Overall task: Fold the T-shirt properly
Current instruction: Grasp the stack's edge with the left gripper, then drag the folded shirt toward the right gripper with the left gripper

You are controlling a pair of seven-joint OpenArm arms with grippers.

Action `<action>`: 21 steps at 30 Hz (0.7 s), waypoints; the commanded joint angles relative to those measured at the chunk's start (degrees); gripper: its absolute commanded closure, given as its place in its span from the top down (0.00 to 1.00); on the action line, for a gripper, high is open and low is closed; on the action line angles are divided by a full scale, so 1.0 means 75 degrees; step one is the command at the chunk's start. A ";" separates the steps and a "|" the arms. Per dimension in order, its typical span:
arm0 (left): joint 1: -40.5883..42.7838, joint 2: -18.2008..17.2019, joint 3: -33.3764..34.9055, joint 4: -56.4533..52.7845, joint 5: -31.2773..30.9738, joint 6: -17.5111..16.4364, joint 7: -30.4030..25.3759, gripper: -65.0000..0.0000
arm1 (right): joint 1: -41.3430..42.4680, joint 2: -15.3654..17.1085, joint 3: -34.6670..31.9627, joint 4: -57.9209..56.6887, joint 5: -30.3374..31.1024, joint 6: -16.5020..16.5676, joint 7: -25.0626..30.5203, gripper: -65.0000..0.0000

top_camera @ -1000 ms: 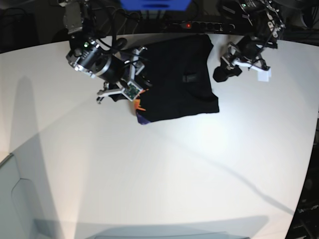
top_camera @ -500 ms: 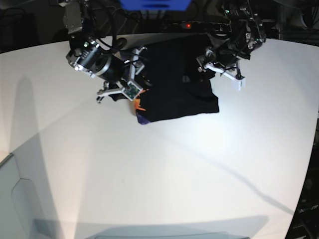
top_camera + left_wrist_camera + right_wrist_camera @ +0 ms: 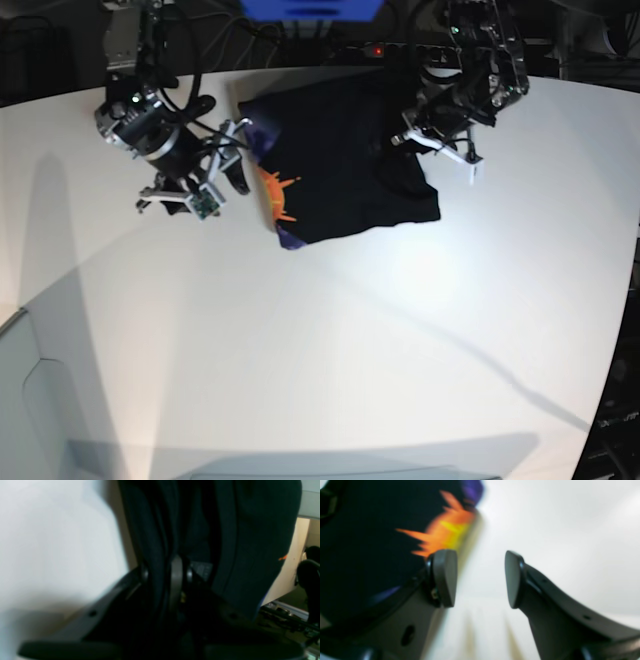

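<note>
White tbl. [image 3: 330, 350] is seen across most of base view, w/ soft grey shadows cast on its L side, lower R & along the bottom. A blue obj. [image 3: 312, 9] is cut off at top ctr. A pale grey panel [image 3: 28, 405] is seen at lower L, partly cropped. Dark bkgd. is shown past the tbl.'s R edge.

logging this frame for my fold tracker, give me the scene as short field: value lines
cloth: black short-sleeved cloth T-shirt with an orange and purple print
surface: smooth white tabletop
cloth state: bunched into a compact shape, print along the edge nearer the right arm
left pincer: at the T-shirt's side edge, fabric between its fingertips
right pincer: open, beside the print edge
fold quality: cannot tell, layers are hard to separate
</note>
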 commanded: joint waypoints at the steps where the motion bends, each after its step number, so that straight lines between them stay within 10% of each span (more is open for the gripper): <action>1: -0.0024 -0.0145 0.0029 -0.0042 0.0176 0.0048 0.0037 0.00 | 0.0069 -0.0104 0.0164 0.0153 0.0096 0.0101 0.0206 0.47; 8: -0.0868 -0.1024 0.1330 -0.0628 0.0176 0.0048 0.0026 0.00 | 0.0069 -0.0643 0.1266 0.0153 0.0096 0.0101 0.0206 0.47; 15: -0.3130 -0.2583 0.4706 -0.1495 0.0188 0.0048 0.0026 0.00 | 0.0069 -0.0725 0.2169 0.0153 0.0096 0.0101 0.0206 0.47; 21: -0.5357 -0.2888 0.6886 -0.2491 0.0188 0.0048 0.0026 0.00 | 0.0069 -0.0772 0.2989 0.0153 0.0107 0.0101 0.0206 0.47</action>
